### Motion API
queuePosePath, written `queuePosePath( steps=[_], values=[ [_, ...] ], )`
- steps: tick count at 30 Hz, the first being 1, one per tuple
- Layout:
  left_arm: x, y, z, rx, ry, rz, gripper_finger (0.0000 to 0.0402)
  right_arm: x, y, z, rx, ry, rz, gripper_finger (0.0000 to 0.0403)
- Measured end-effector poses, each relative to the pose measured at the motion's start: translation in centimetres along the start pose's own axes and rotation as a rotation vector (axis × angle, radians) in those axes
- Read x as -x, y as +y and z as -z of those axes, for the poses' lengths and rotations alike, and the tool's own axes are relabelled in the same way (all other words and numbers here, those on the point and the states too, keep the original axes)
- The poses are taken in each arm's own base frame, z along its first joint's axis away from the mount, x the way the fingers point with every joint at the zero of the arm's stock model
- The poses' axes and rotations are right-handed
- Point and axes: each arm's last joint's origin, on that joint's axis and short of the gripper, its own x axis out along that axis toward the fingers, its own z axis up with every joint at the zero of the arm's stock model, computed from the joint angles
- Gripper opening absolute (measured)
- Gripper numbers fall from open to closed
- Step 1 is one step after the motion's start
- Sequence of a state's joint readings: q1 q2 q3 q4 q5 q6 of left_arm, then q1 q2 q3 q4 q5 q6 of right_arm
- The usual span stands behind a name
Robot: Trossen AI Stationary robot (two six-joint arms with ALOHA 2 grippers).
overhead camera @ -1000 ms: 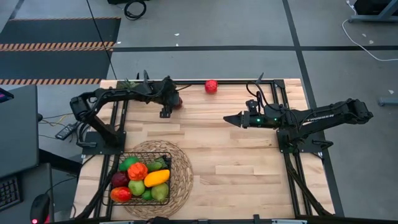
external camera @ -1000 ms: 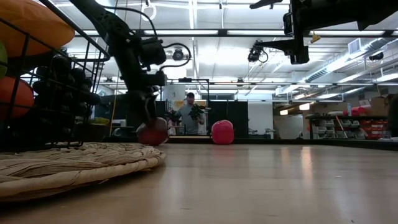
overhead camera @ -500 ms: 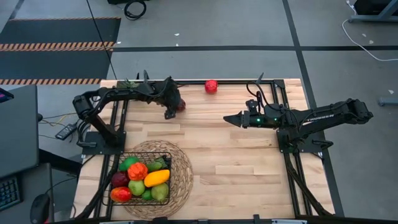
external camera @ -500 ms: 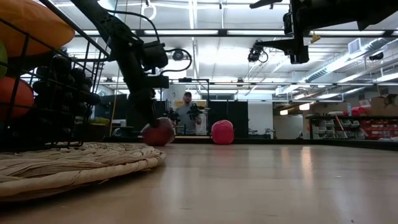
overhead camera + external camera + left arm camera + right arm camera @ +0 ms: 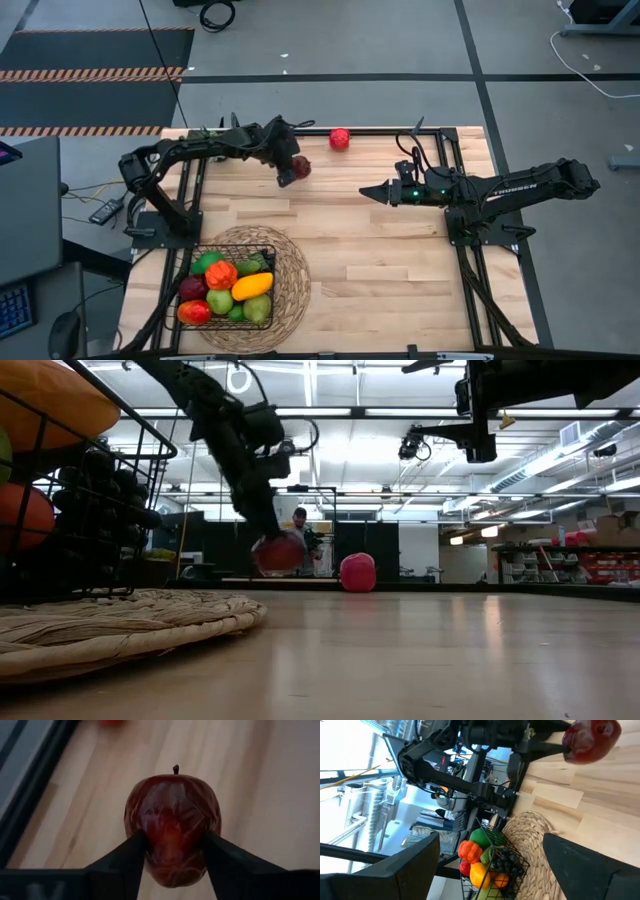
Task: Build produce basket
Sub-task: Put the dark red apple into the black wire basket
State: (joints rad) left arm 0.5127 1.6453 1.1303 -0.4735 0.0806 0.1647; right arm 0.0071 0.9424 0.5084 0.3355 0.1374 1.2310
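Observation:
A dark red apple (image 5: 172,815) is up off the table near the far left, with my left gripper (image 5: 293,168) shut on it; the low view shows the apple (image 5: 279,552) above the boards. A second red apple (image 5: 340,138) rests on the table by the far edge. The black wire basket (image 5: 236,248) stands on a round woven mat (image 5: 296,282) at the near left and holds several pieces of produce (image 5: 226,288). My right gripper (image 5: 366,190) hangs open above the table's right middle, holding nothing. My left gripper pinches the apple by two opposite sides (image 5: 145,837) between its two fingers, about halfway up the fruit. The fingers (image 5: 215,850) slant down at it from the table's left. The apple is lifted clear of the table, and its stem (image 5: 175,769) points away from the gripper.
Black frame rails (image 5: 300,130) run along the table's far, left and right edges. The wooden top (image 5: 390,260) between the mat and the right arm is bare. In the low view a person (image 5: 303,535) stands in the room behind the table.
My left gripper has taken the dark red apple up off the table, rising and moving toward the table's right edge while its wrist rolls. The apple lay on the boards a second ago and now hangs clear of them.

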Motion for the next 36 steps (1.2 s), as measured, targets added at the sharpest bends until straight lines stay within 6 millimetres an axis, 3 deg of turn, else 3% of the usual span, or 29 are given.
queuePosePath(
  steps=[6, 17, 21, 24, 29, 36],
  values=[
    [2.0, -2.3, -2.3, -0.028, 0.014, 0.042, 0.0174, 0.0, 0.0, 0.0, 0.040, 0.009, -0.002, 0.0357],
    [7.4, -7.5, -6.0, -0.034, 0.040, 0.125, 0.0141, 0.0, 0.0, 0.1, 0.130, 0.064, -0.026, 0.0357],
    [8.1, -8.3, -6.4, 0.030, 0.026, 0.109, 0.0134, 0.0, -0.3, 0.2, 0.122, 0.086, 0.004, 0.0357],
    [8.1, -8.4, -6.4, 0.116, 0.033, 0.102, 0.0143, 0.3, -1.7, 0.2, 0.086, 0.125, 0.148, 0.0357],
    [8.2, -9.3, -6.2, 0.180, 0.061, 0.111, 0.0164, 1.3, -3.4, -0.4, 0.221, 0.195, 0.306, 0.0349],
    [8.4, -11.6, -5.9, 0.221, 0.071, 0.144, 0.0164, 1.7, -1.5, -3.5, 0.550, 0.128, 0.360, 0.0346]
  ],
)
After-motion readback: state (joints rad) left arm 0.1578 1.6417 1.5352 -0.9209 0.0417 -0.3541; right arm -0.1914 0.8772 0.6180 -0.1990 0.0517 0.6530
